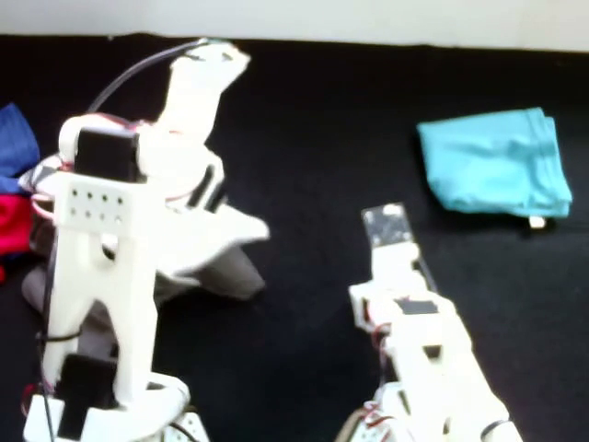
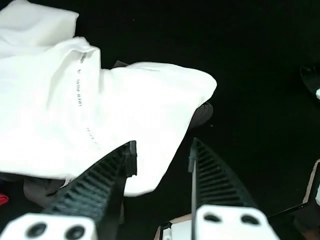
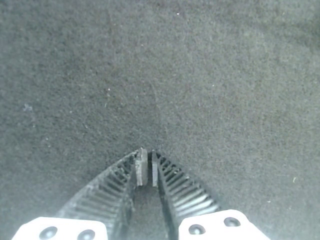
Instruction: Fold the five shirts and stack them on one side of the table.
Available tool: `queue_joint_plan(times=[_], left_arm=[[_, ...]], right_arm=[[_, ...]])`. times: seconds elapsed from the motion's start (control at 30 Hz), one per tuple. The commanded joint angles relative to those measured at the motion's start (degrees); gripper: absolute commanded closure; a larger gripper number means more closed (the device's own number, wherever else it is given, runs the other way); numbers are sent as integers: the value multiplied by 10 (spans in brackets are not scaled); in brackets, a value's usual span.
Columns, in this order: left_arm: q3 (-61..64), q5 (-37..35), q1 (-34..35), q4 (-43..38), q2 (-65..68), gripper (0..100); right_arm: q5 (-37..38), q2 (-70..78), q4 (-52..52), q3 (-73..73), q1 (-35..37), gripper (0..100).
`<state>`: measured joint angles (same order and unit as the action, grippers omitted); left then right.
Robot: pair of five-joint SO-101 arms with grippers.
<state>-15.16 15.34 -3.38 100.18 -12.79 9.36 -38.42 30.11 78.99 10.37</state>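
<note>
Plainly the white shirt [image 2: 125, 110] is light, limp cloth that will sag and slide wherever I lift it (no stiffness to lean on), so I judge a pinch at a hem or corner best. It lies crumpled across the upper left and middle of the left wrist view. Left gripper [image 2: 161, 150] is spread wide and holds nothing, its tips at the shirt's lower edge; contact I cannot tell. Right gripper [image 3: 148, 167] is pressed together, empty, over the table [image 3: 150, 75]. A teal shirt [image 1: 492, 161] sits folded, upper right of the high view.
</note>
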Motion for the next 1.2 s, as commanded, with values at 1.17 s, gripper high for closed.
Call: queue_joint_plan(times=[1.17], left_arm=[[422,88,217,-396,0,991]], right_arm=[[0,-3,-12,0,0,962]])
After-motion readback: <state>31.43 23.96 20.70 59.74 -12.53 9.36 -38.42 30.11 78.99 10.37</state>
